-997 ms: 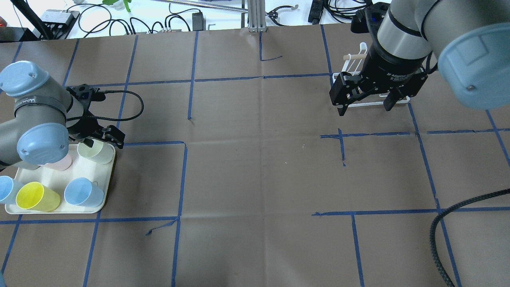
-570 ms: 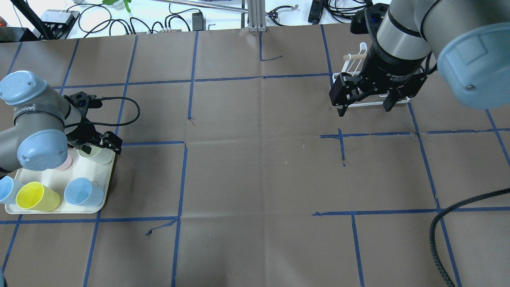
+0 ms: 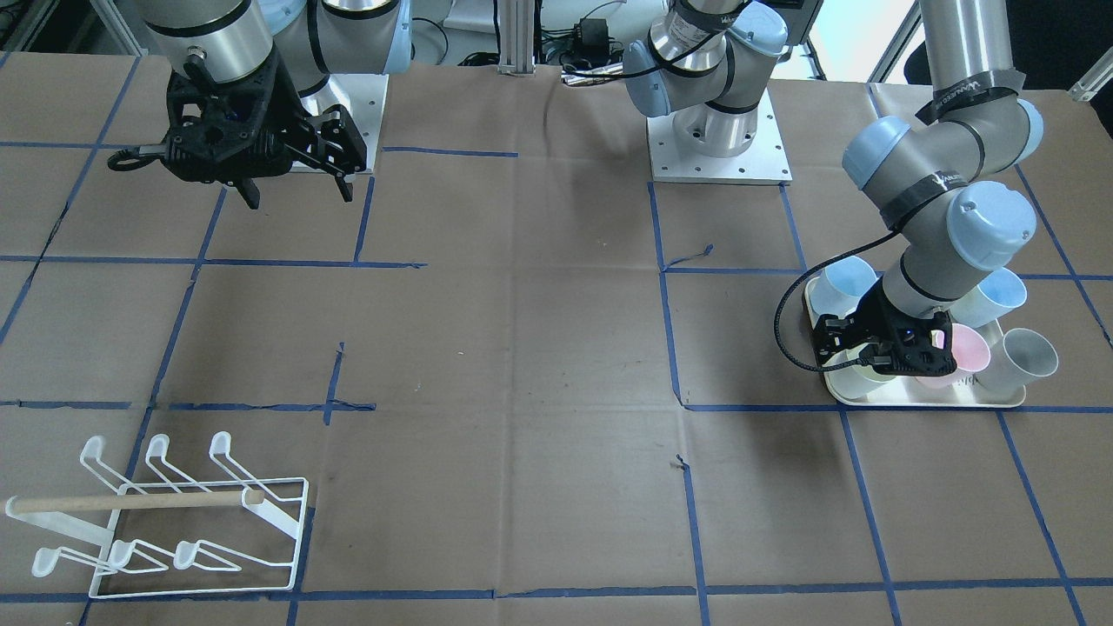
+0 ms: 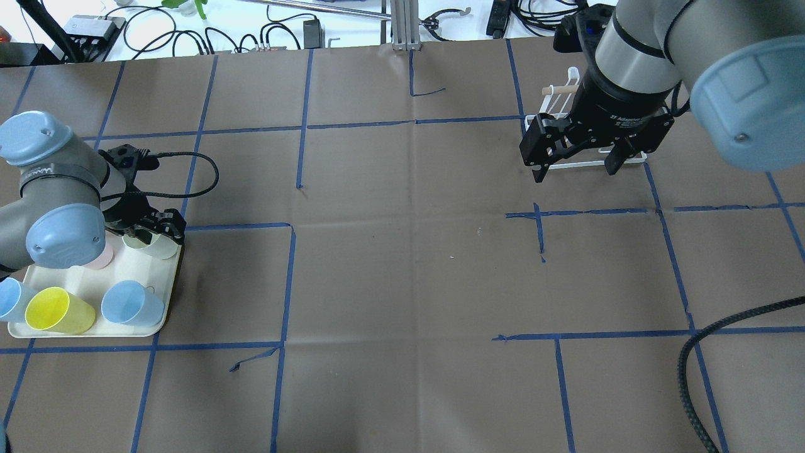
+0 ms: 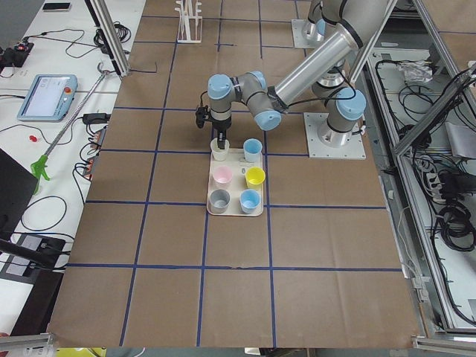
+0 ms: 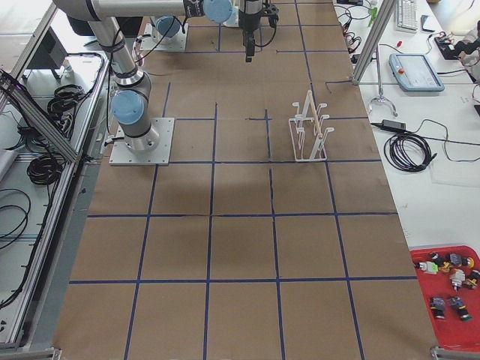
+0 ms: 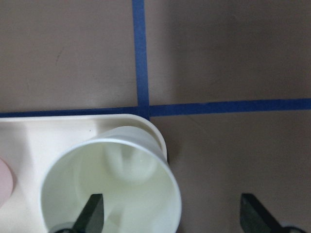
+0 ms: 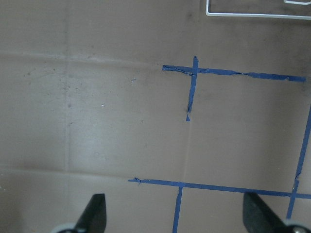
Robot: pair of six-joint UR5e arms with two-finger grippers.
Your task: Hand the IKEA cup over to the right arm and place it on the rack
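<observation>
Straddling pale cup point(image 7: 121, 167) wall, left fingers point(image 7: 93, 213) cropped

The left arm point(image 4: 44, 182) is shifted lower in the overhead view than a second ago, closer to the tray point(image 4: 135, 270). The left pincer point(image 7: 171, 206) is brought down over the pale green cup point(image 4: 161, 247) at the tray's corner, so that more of the cup is covered than before. One finger point(image 7: 92, 213) is now found inside the cup and the other outside its wall, the jaws apart. The black cable loop point(image 4: 212, 165) is drawn in slightly.
</observation>
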